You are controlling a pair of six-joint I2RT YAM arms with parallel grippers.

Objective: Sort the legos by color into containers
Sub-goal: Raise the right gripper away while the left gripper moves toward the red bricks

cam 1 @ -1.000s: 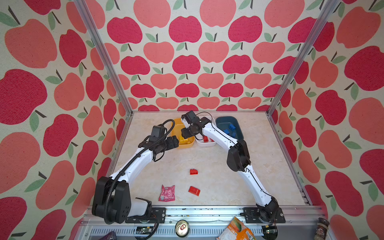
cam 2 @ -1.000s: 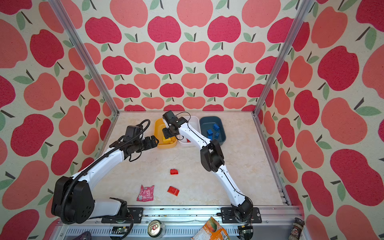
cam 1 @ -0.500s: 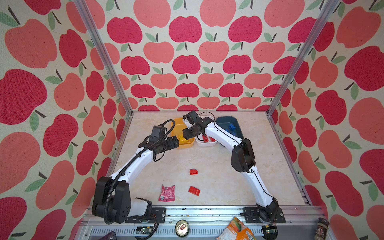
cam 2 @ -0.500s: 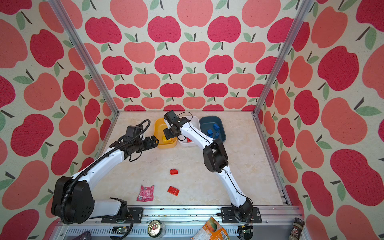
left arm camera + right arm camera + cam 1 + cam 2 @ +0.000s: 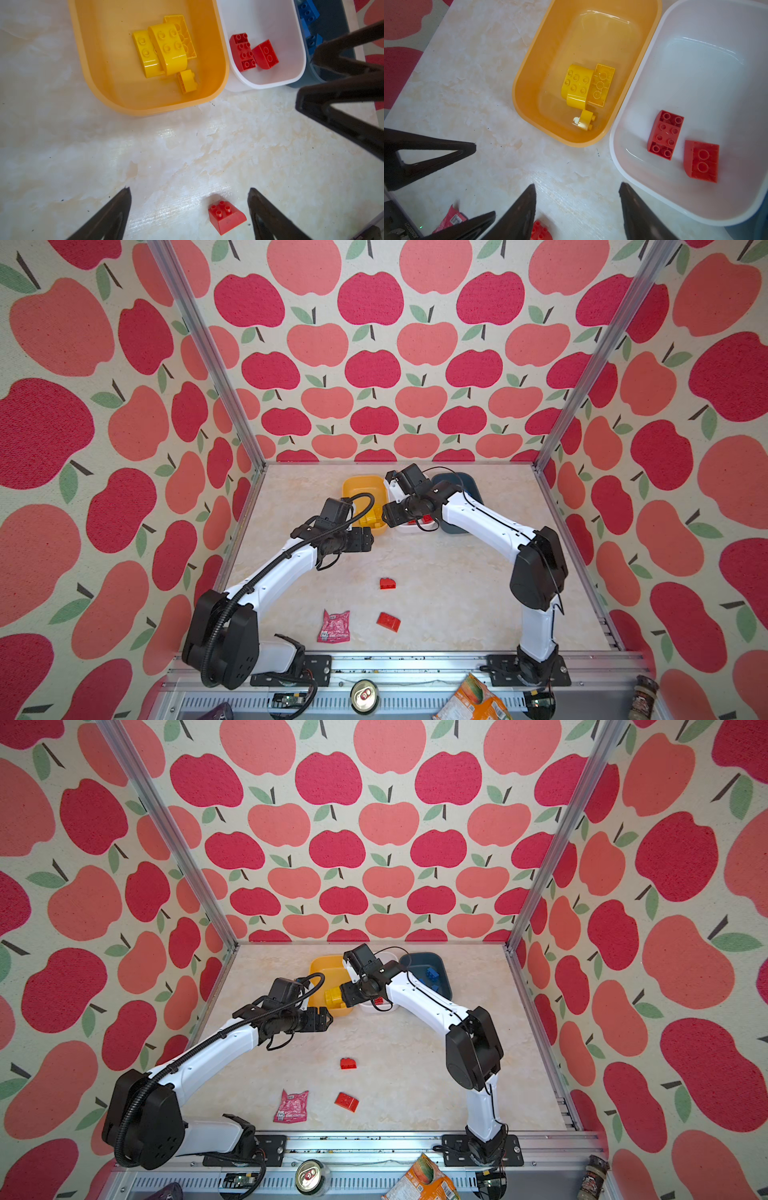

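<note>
A: Marbled worktop (image 5: 457,593), apple-print walls. What's sorted?
B: Yellow legos (image 5: 166,45) lie in the yellow tub (image 5: 99,62), two red legos (image 5: 242,52) in the white tub (image 5: 270,16); two loose red bricks (image 5: 387,583) sit mid-worktop.
A: Tools?
B: Left tool (image 5: 189,190) and right tool (image 5: 577,185) both spread apart, empty.

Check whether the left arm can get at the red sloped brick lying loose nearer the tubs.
Probably yes: the left pincer stands open, and the red sloped brick lies on bare tabletop between its fingers in the wrist view, with nothing in the way.
</note>
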